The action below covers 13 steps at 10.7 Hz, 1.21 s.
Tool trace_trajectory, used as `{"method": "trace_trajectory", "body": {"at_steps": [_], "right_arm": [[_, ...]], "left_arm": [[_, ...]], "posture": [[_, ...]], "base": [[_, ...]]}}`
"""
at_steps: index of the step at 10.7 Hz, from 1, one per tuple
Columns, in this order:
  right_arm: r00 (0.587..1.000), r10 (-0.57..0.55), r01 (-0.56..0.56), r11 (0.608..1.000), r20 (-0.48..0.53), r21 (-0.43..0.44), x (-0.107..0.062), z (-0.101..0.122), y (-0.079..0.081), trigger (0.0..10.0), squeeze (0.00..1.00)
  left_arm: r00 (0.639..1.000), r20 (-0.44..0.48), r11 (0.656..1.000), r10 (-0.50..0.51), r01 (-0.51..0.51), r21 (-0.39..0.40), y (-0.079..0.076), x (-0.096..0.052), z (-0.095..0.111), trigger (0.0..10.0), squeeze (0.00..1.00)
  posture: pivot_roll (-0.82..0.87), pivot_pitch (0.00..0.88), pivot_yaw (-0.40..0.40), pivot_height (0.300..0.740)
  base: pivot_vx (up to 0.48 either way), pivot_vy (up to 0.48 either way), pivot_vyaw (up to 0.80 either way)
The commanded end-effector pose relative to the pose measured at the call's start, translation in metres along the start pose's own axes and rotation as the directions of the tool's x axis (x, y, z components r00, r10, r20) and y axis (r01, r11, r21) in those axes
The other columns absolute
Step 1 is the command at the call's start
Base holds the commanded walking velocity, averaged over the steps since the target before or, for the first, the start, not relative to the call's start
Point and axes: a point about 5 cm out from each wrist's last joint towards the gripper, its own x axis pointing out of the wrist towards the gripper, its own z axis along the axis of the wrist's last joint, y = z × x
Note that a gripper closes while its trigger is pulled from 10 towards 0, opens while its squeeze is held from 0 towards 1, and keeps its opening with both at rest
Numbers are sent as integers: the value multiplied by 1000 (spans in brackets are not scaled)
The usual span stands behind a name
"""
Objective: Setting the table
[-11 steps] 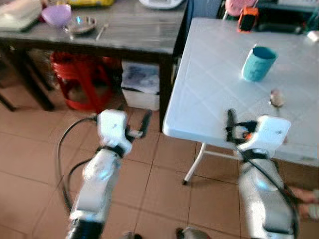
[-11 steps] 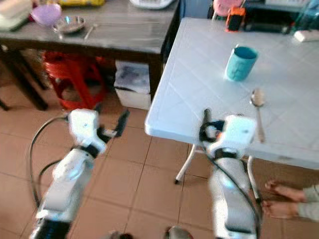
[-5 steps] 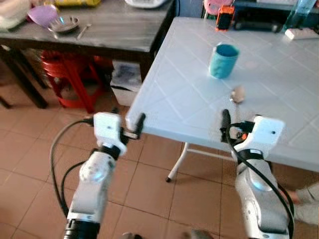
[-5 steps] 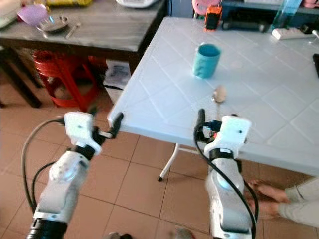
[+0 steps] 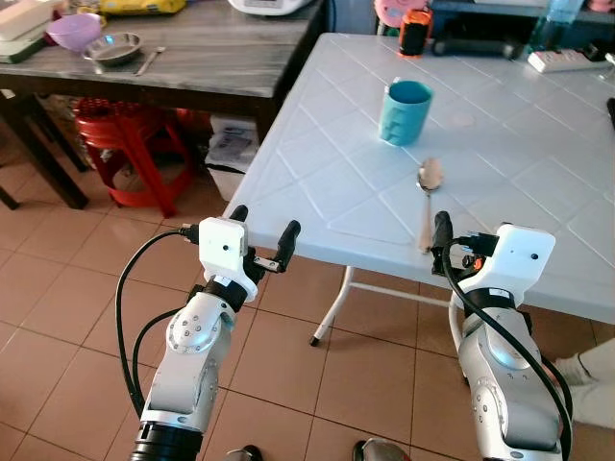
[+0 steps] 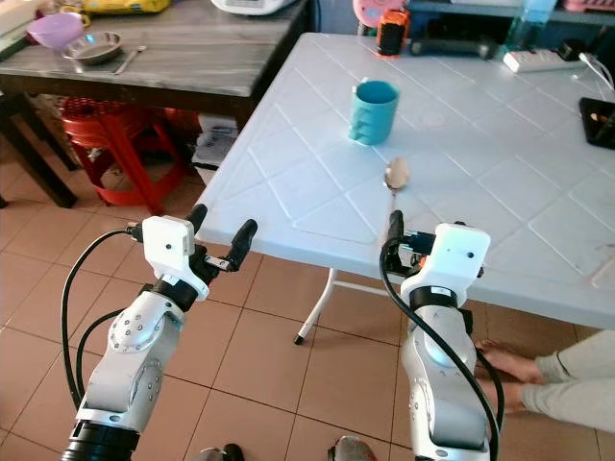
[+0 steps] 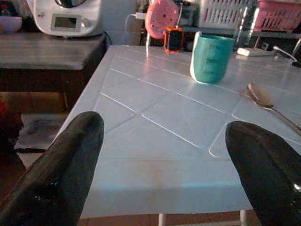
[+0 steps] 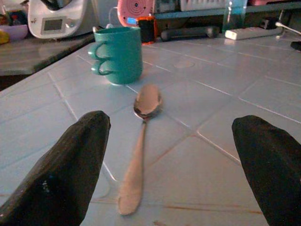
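Observation:
A teal mug stands upright on the white table. A metal spoon lies just in front of it, bowl toward the mug and handle toward me. My left gripper is open and empty, level with the table's near left corner. My right gripper is open too, low over the near edge, with the spoon's handle lying below its two fingers but not touched. One right finger rises next to the handle's end.
A dark wooden table at the left carries a purple bowl and a metal bowl. A red stool and a box stand beneath it. A person's bare feet rest on the tiled floor at the right.
The whole view has shifted: the white table now sits nearer and more central. Both open grippers have come up to its near edge, the right one above the spoon's handle.

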Motion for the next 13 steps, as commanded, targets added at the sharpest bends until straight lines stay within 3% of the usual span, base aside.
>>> {"method": "trace_trajectory", "body": {"at_steps": [1,4,11,13], "right_arm": [[1000,5,-5,1000,5,-7,0,0,2,10000,0],[1000,-4,4,1000,-8,-8,-1,-1,0,10000,0],[1000,-4,3,1000,-25,-9,0,-5,1,10000,0],[1000,0,0,1000,-28,-9,0,-6,2,10000,0]], "left_arm": [[1000,8,1000,-5,5,3,2,-3,2,10000,0],[999,4,999,-37,37,-10,-1,-5,0,10000,0],[998,-7,998,-62,62,-18,-3,-7,-1,10000,0],[997,-13,997,-72,72,-30,-5,-8,-3,10000,0]], "posture": [[-175,166,55,740],[-177,170,49,740],[-171,168,46,740],[-171,168,45,740]], "base": [[240,0,0],[345,0,0],[376,0,-383],[0,0,0]]}}
